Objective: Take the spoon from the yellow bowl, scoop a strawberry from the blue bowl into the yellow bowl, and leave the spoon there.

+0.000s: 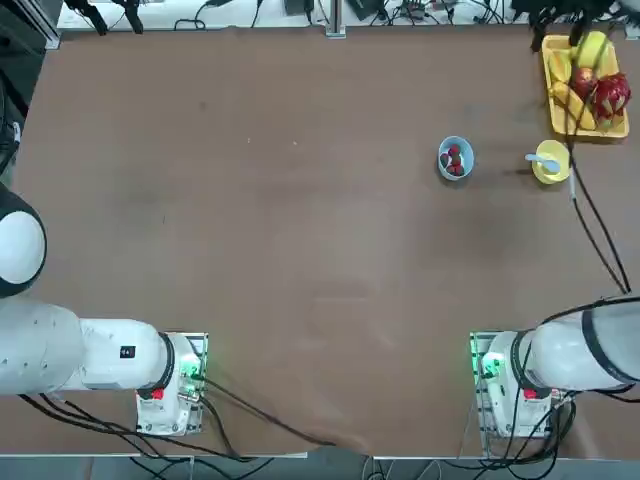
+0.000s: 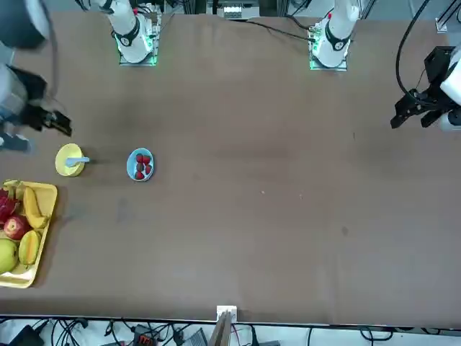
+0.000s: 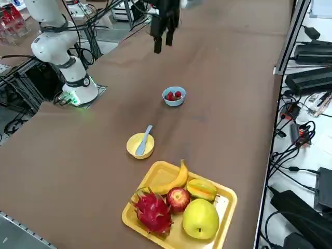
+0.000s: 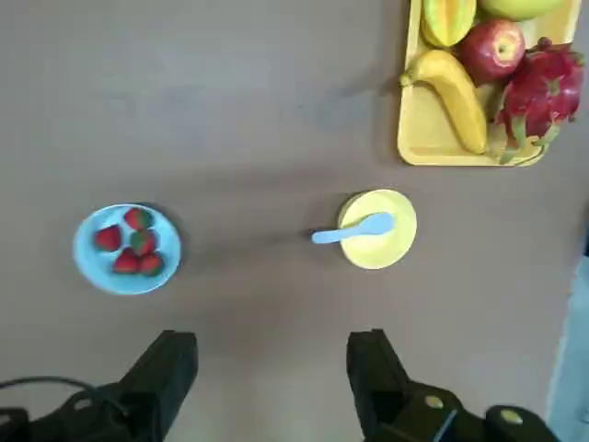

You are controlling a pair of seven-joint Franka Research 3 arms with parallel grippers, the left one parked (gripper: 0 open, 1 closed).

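Observation:
The pale blue spoon rests in the small yellow bowl, its handle sticking out over the rim toward the blue bowl. That light-blue bowl holds five red strawberries. The two bowls stand a short gap apart at the right of the table, the yellow bowl with the spoon outermost, the blue bowl inward of it. My right gripper hangs open high above the table on the near side of both bowls, with nothing between its fingers.
A rectangular yellow tray with a banana, an apple, a dragon fruit and other fruits lies at the far right corner, just beyond the yellow bowl. A black cable runs over the table's right side.

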